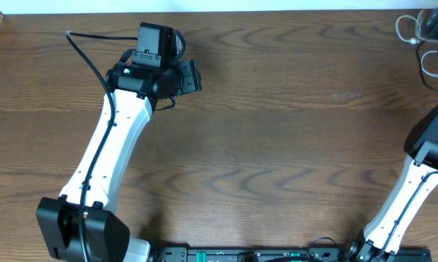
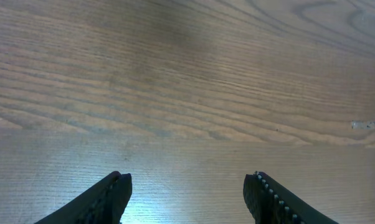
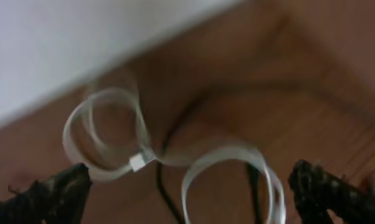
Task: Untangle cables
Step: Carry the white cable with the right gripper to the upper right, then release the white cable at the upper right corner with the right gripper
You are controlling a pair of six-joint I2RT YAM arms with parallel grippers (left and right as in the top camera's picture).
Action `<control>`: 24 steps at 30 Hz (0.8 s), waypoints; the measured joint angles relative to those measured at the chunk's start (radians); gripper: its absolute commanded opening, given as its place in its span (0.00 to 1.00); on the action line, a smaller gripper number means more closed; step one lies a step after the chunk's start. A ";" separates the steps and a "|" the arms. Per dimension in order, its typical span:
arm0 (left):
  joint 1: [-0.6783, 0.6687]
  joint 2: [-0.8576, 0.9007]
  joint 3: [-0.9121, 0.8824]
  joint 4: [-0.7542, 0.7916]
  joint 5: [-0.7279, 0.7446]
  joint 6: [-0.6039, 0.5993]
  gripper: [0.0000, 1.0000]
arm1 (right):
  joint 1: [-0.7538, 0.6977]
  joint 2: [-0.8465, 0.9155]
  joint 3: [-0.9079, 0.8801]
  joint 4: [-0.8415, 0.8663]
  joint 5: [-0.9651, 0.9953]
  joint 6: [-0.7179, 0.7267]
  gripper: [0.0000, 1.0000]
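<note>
**Both pincers spread, cables at the far right corner**

The left pincer (image 2: 189, 180) hangs over bare wood of the desk (image 1: 277, 131). Its fingers stand apart and there is nothing between them. The right pincer (image 3: 190, 173) is also spread wide. In its blurred wrist view the white cable (image 3: 137, 163) lies in two loops between the fingers, and neither finger seems to press on it. The black cable (image 3: 163, 182) runs under the white loops. From above, the white cable shows at the far right corner of the desk.
</note>
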 measured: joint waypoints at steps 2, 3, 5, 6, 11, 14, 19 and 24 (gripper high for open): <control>0.000 0.000 0.000 0.000 0.000 0.000 0.63 | 0.000 0.007 -0.003 -0.035 -0.002 0.007 0.99; 0.000 0.000 0.000 0.001 0.000 0.000 0.63 | 0.000 0.007 -0.003 -0.046 -0.002 0.011 0.99; 0.000 0.000 0.000 0.000 0.000 0.000 0.63 | -0.001 -0.001 -0.003 -0.072 -0.002 0.015 0.99; 0.000 0.000 0.000 0.001 0.000 0.000 0.63 | -0.002 -0.006 -0.003 -0.090 -0.003 0.017 0.99; 0.000 0.000 0.000 0.000 0.000 0.000 0.67 | -0.005 -0.037 -0.003 -0.179 -0.074 0.021 0.99; 0.000 0.000 0.000 0.000 0.000 0.006 0.80 | -0.002 -0.087 -0.003 -0.241 -0.160 0.021 0.99; 0.000 0.000 0.000 0.000 0.000 0.016 0.97 | 0.026 -0.225 -0.003 -0.389 -0.278 0.016 0.99; 0.000 0.000 0.000 0.001 0.000 0.015 0.97 | 0.122 -0.373 0.001 -0.546 -0.336 -0.056 0.99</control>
